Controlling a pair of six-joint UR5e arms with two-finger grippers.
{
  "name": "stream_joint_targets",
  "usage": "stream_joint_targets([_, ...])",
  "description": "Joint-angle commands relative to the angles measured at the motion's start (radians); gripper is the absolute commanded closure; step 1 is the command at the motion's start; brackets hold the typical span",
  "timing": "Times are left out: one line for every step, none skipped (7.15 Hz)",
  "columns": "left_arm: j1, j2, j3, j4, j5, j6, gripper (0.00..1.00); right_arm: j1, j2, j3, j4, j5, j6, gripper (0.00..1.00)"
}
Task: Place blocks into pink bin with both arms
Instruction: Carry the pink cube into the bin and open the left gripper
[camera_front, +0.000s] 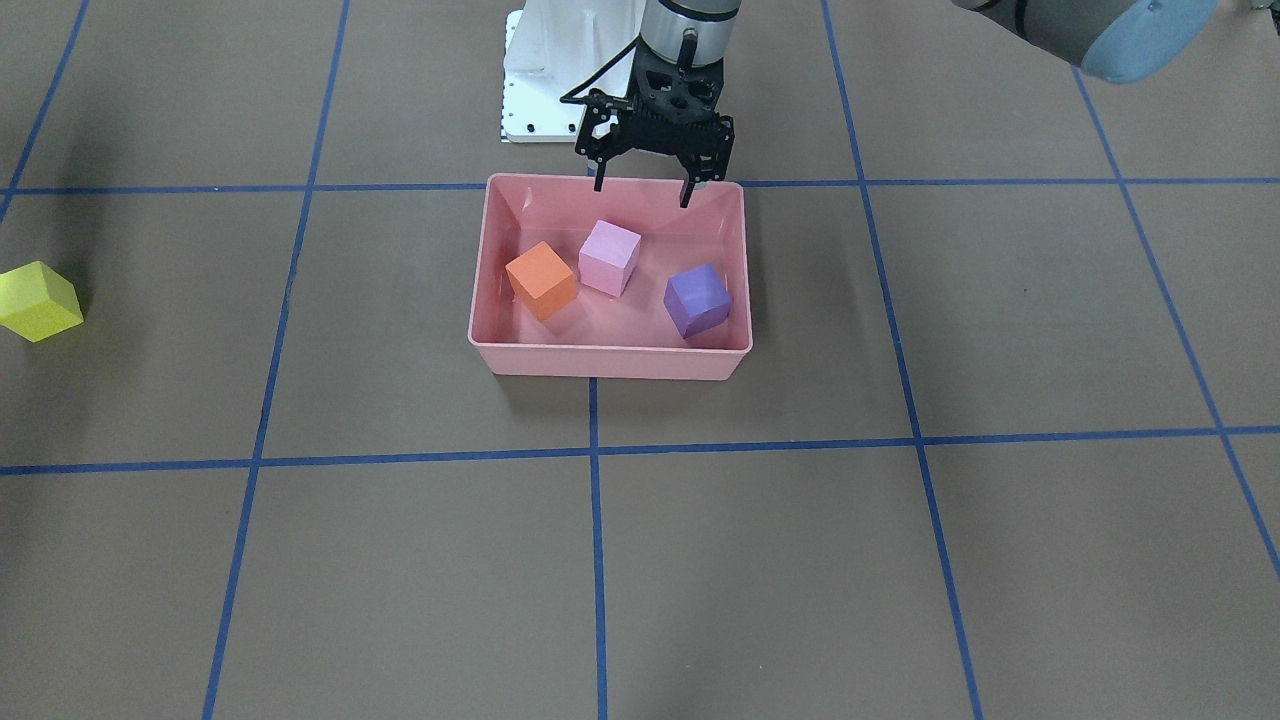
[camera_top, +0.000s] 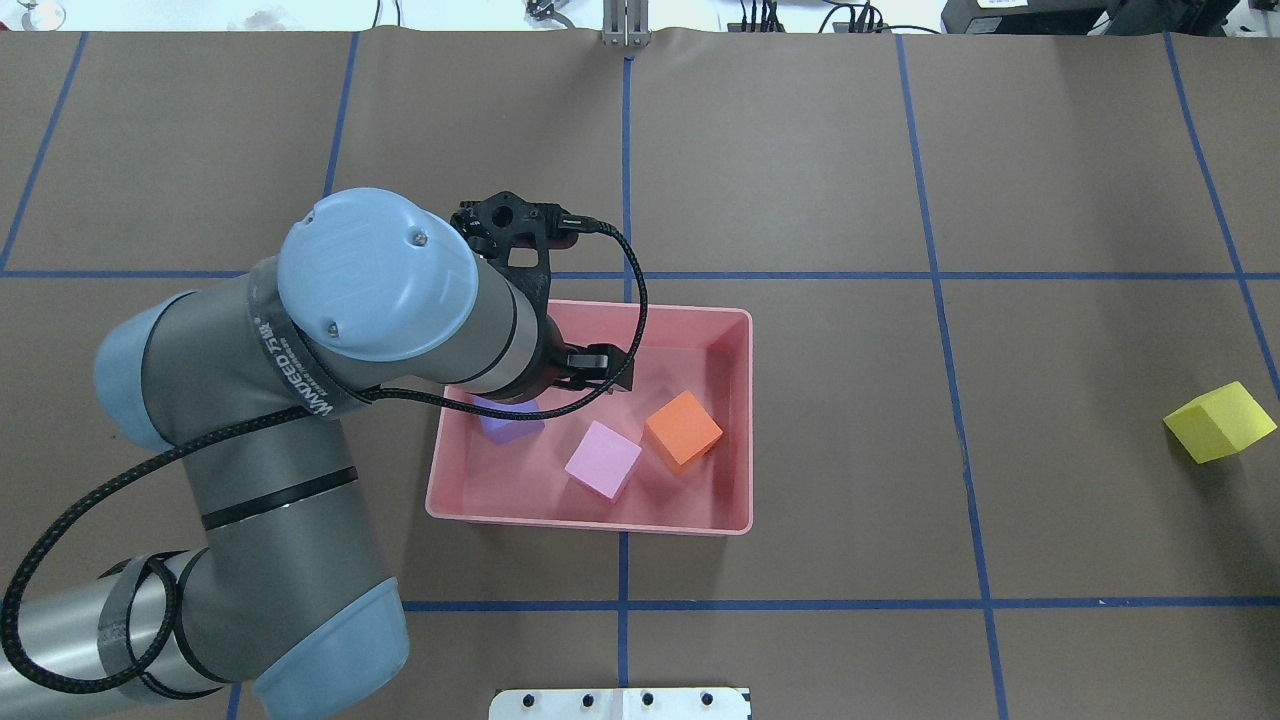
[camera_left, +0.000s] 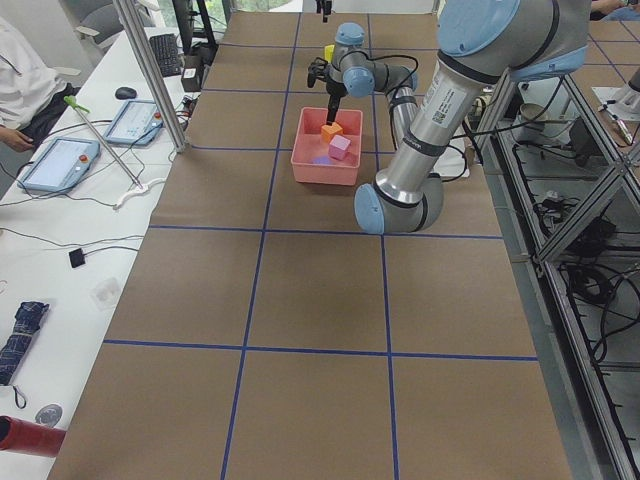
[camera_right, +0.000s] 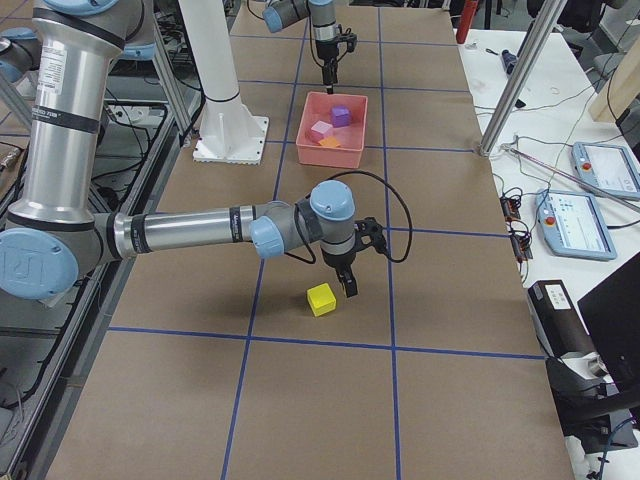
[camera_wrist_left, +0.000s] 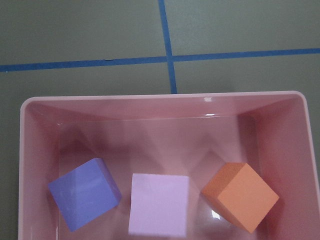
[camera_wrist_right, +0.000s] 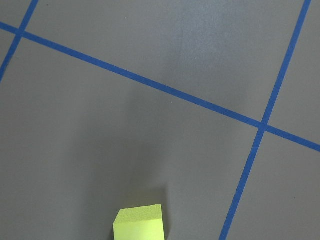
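Orange block (camera_front: 541, 280), lilac block (camera_front: 610, 257), purple block (camera_front: 697, 300) in pink bin (camera_front: 610, 361); yellow block (camera_front: 38, 301) out on the bench (camera_front: 900, 560).
Left end effector (camera_front: 642, 196) hangs wide, empty, above the bin; right end effector (camera_right: 348, 285) near the yellow block, also open, how wide impossible to tell.

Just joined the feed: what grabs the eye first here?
The pink bin at mid-table holds an orange block, a pale pink block and a purple block, the left gripper open and empty above it. Then the lone yellow block out on the table to the robot's right, the right gripper close by it.
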Motion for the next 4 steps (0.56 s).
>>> stream_joint_targets([0.004, 0.004, -0.005, 0.001, 0.001, -0.001, 0.0, -0.12, -0.067, -0.073, 0.325, -0.025, 0.2, 0.0])
stream_joint_targets([0.005, 0.005, -0.004, 0.001, 0.002, -0.001, 0.0, -0.162, -0.091, -0.106, 0.432, -0.054, 0.258, 0.0])
stream_joint_targets([0.005, 0.005, -0.004, 0.001, 0.004, -0.001, 0.0, -0.182, -0.096, -0.132, 0.486, -0.065, 0.289, 0.0])
stream_joint_targets([0.007, 0.005, -0.004, -0.001, 0.004, -0.001, 0.0, -0.219, -0.096, -0.156, 0.512, -0.103, 0.326, 0.0])
